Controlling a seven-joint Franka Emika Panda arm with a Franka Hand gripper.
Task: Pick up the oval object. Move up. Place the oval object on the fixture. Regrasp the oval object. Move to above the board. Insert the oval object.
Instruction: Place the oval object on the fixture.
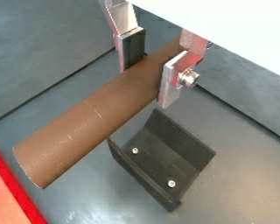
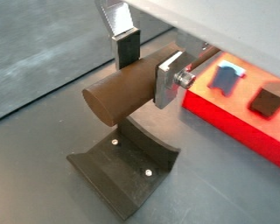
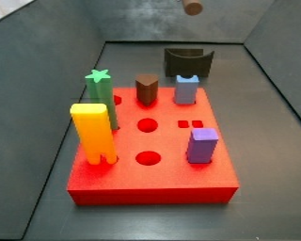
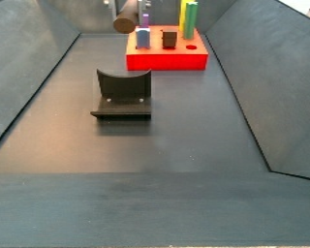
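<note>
The oval object [image 1: 78, 136] is a long dark-brown rod lying level in the air, and my gripper [image 1: 152, 72] is shut on it near one end. In both wrist views its silver fingers [image 2: 168, 80] press on the rod's two sides. The dark fixture [image 1: 166, 159] with its U-shaped notch stands on the floor right under the rod [image 2: 113, 98], apart from it. In the side views only the rod's round end [image 3: 194, 8] shows, high above the fixture [image 3: 187, 62] [image 4: 121, 94]. The red board [image 3: 153, 177] lies beyond the fixture [image 2: 122, 168].
On the board [image 4: 165, 61] stand a tall yellow peg [image 3: 91, 132], a green star peg [image 3: 101, 89], a short brown peg [image 3: 146, 90], a blue peg [image 3: 187, 89] and a purple block [image 3: 202, 145]. Dark walls slope up round the floor.
</note>
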